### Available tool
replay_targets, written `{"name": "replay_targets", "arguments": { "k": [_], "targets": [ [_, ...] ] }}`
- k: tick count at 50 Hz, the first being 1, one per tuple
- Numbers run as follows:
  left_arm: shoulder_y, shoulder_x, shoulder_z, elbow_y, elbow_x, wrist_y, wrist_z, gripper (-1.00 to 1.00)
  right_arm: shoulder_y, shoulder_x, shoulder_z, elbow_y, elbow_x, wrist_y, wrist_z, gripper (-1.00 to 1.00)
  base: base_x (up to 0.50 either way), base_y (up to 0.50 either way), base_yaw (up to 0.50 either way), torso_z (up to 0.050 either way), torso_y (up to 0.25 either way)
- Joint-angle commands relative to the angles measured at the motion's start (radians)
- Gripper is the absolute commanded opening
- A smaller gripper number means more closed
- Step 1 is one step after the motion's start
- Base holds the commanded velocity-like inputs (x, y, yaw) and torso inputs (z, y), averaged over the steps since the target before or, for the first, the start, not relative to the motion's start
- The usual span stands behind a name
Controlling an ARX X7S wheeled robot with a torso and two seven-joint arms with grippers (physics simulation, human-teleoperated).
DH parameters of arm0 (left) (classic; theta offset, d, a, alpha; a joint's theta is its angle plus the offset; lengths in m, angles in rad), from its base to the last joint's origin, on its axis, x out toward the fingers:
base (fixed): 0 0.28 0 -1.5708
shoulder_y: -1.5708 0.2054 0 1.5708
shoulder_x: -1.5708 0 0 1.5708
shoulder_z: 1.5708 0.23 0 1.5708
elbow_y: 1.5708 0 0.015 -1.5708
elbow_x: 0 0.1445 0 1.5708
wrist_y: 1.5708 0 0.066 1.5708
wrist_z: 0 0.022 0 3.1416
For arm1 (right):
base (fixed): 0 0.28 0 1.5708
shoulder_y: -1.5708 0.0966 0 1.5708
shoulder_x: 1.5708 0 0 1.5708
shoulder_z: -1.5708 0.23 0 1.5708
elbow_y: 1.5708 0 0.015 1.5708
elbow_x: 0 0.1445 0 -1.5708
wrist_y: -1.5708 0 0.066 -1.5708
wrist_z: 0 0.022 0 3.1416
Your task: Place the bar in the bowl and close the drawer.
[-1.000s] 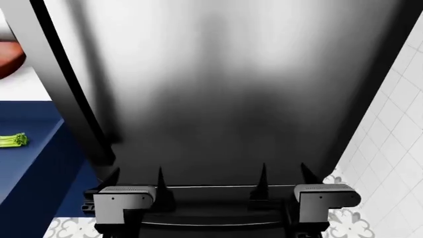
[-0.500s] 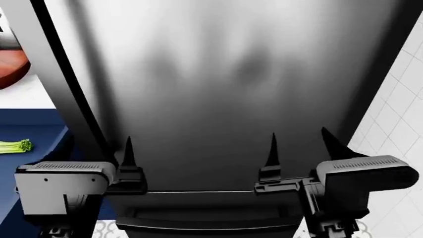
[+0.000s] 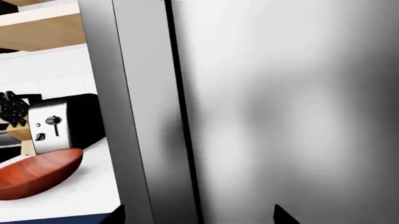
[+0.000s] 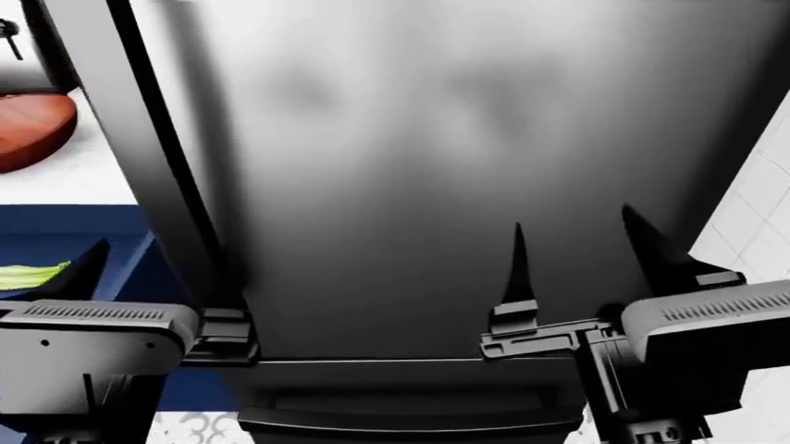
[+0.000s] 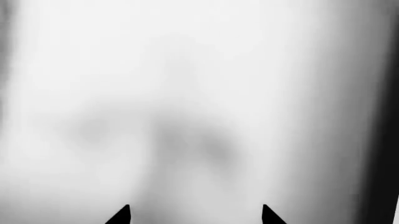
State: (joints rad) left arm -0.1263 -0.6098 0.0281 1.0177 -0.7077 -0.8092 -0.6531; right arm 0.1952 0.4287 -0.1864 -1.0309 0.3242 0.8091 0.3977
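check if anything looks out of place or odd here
Nothing is spilled or damaged. The odd part: both grippers, left and right, face the steel fridge, while the bowl and open blue drawer sit off left.

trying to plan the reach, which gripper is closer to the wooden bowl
The left gripper, on the bowl's side above the blue drawer. The right gripper faces only the steel fridge door.

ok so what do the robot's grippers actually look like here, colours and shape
Each gripper, left gripper and right gripper, has a boxy light-grey housing with a ribbed strip on top and dark mounting hardware. The fingers are thin, black and taper to sharp points. No cables or markings show.
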Motion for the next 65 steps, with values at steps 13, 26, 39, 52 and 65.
{"name": "replay_targets", "arguments": {
  "k": [13,26,39,52,65],
  "targets": [
    [0.017,-0.102,-0.013,0.018,-0.069,0.037,-0.086,1.00,0.353,0.495,-0.362,-0.013,0.564,-0.174,0.601,1.00,0.06,0.30,0.00,0.050,0.000],
    [0.011,-0.185,0.015,0.026,-0.128,0.086,-0.166,1.00,0.437,0.562,-0.474,-0.014,0.597,-0.244,0.678,1.00,0.06,0.29,0.00,0.050,0.000],
    [-0.020,-0.283,0.088,0.019,-0.176,0.162,-0.260,1.00,0.560,0.630,-0.621,-0.013,0.628,-0.324,0.749,1.00,0.06,0.29,0.00,0.050,0.000],
    [0.008,-0.312,0.097,0.012,-0.168,0.211,-0.278,1.00,0.623,0.664,-0.730,-0.013,0.620,-0.386,0.797,1.00,0.06,0.29,0.00,0.050,0.000],
    [0.013,-0.330,0.111,0.006,-0.170,0.233,-0.292,1.00,0.651,0.675,-0.784,-0.007,0.596,-0.416,0.806,1.00,0.00,0.18,0.00,0.050,0.000]
  ]
}}
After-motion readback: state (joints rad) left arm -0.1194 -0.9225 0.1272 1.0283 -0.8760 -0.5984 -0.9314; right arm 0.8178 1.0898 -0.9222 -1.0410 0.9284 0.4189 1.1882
